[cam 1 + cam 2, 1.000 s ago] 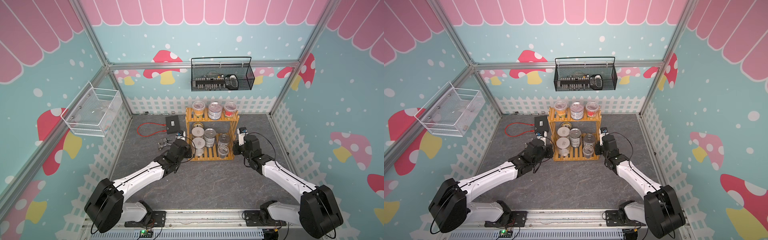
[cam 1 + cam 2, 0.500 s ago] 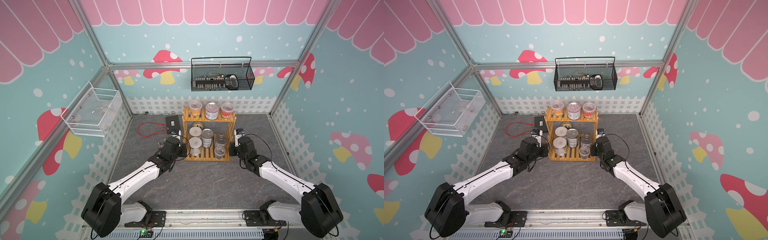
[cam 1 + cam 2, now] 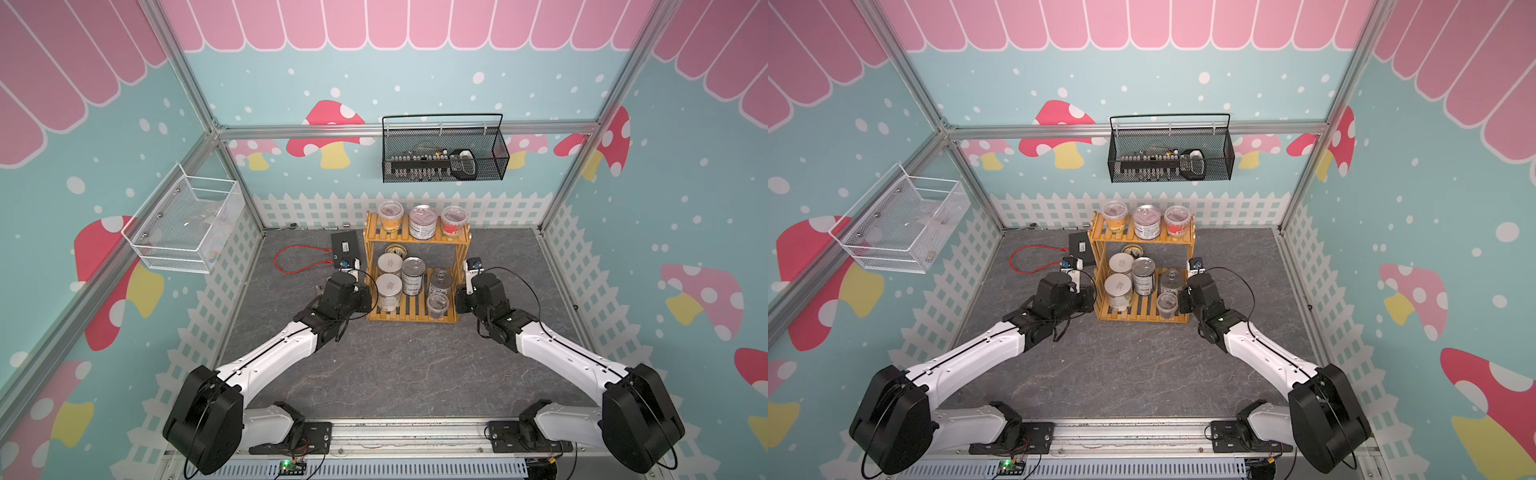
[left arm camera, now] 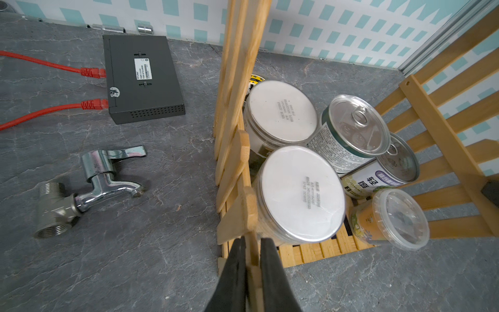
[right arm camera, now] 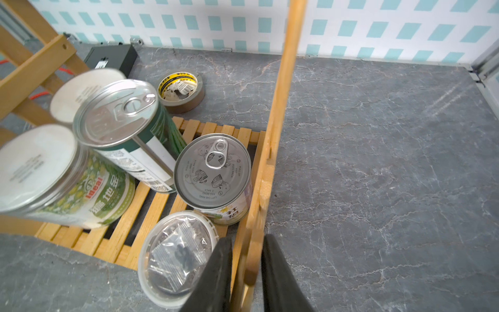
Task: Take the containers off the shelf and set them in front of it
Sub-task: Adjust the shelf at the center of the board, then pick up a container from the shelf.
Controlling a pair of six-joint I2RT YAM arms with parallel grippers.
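The wooden slatted shelf (image 3: 415,239) (image 3: 1142,239) stands by the back fence in both top views. Its upper tier carries two clear tubs (image 3: 390,214) and a tin (image 3: 423,222). The lower tier holds two white-lidded cans (image 4: 299,191), two pull-tab tins (image 5: 212,173) and a clear tub (image 5: 175,256). My left gripper (image 4: 253,245) (image 3: 368,301) is shut on the shelf's left side frame near the front. At the opposite side my right gripper (image 5: 247,243) (image 3: 457,301) straddles the right side frame, a finger against each face.
A black network box (image 3: 345,249) with red cable (image 3: 291,259) lies left of the shelf, and a chrome tap (image 4: 108,173) lies nearer the front. A tape roll (image 5: 181,91) sits on the floor behind the lower tier. A black wire basket (image 3: 444,158) and a white mesh basket (image 3: 187,224) hang on the walls.
Both grippers have slid the shelf, with its containers, a little to the left. Over the last half second it has hardly moved.
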